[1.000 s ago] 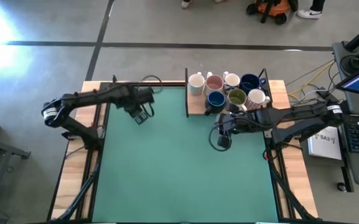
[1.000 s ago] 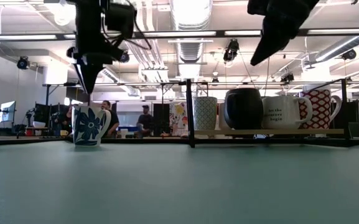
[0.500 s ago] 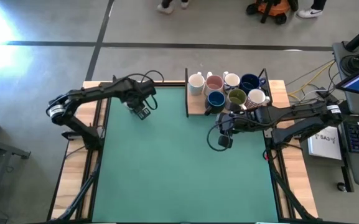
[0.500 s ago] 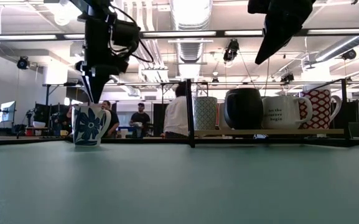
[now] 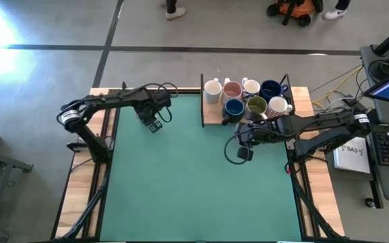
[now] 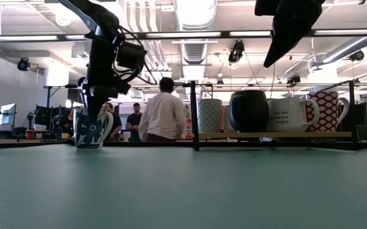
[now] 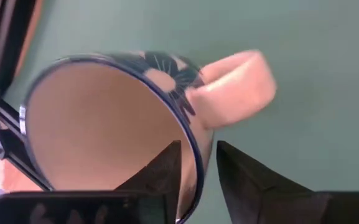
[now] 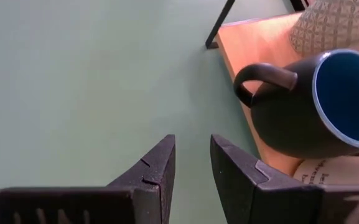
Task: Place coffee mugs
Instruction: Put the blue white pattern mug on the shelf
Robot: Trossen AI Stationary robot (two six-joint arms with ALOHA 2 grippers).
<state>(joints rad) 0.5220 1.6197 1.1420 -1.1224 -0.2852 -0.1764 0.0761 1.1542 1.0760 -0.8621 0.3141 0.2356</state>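
Over on the left side of the green mat point(image 5: 181, 182), the left gripper point(image 7: 196, 169) is down on a blue-flowered mug point(image 6: 91, 130), one finger point(image 7: 160, 177) inside the cup and the other outside, with the rim wall standing between them; whether they are actually pinching that wall I cannot tell, since a sliver of gap shows beside the rim. That mug stands upright on the mat, near the far left corner, handle pointing away from the arm's wrist. From above, the left arm reaches in from the left edge and its gripper hangs right over that spot point(image 5: 152, 121). On the other side, the right gripper point(image 8: 191, 163) hovers over bare mat just in front of the wooden shelf point(image 8: 241, 53), fingers a little apart and holding nothing. Right beside it, on the shelf edge, sits a dark mug with a blue inside point(image 8: 310, 106), handle turned toward the mat. From the table level the shelf shows a row of mugs: a patterned pale one point(image 6: 210, 116), a round black one point(image 6: 249, 111), a white one with lettering point(image 6: 289, 116), and a red-and-white patterned one point(image 6: 328, 110). From overhead, the cluster also includes a white mug point(image 5: 212, 89), a pink one point(image 5: 232, 90) and an olive-green one point(image 5: 257, 106). A person in a white shirt point(image 6: 161, 116) stands in the room beyond the table.
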